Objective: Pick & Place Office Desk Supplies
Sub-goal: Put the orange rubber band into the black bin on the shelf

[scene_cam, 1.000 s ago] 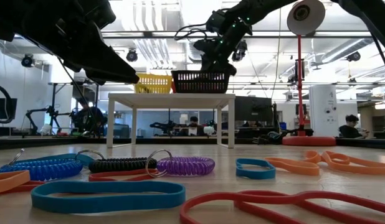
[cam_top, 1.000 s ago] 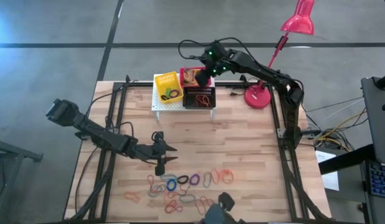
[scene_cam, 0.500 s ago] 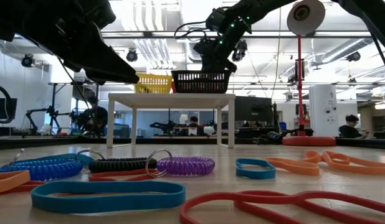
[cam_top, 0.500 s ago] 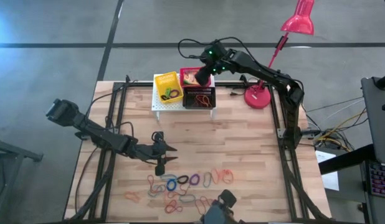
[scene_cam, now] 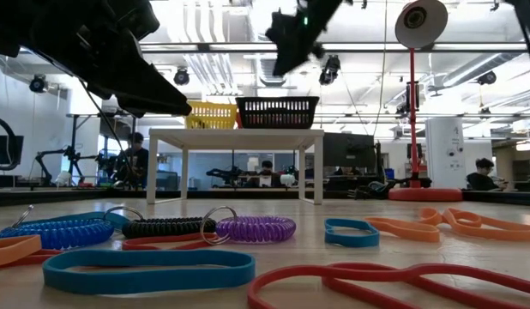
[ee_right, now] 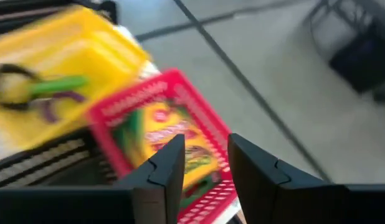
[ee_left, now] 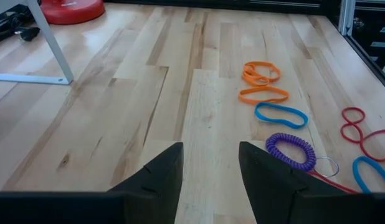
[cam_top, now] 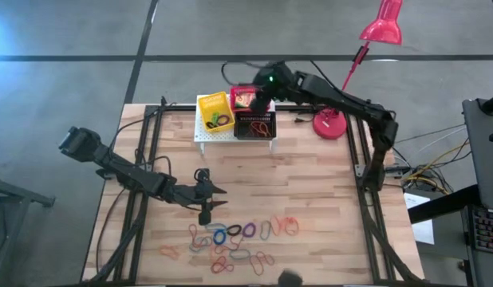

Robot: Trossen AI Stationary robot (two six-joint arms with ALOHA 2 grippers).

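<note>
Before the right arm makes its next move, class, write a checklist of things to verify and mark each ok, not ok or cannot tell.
1. Right gripper holds nothing: ok, its fingers stand apart with only air between them.
2. Right gripper clear of the baskets: ok, it hangs above the red basket.
3. Crayon box inside the red basket: ok.
4. Left gripper open and holding nothing: ok, it hovers over bare wood.
5. Loops left on the table: not ok, many remain near the front edge.
</note>
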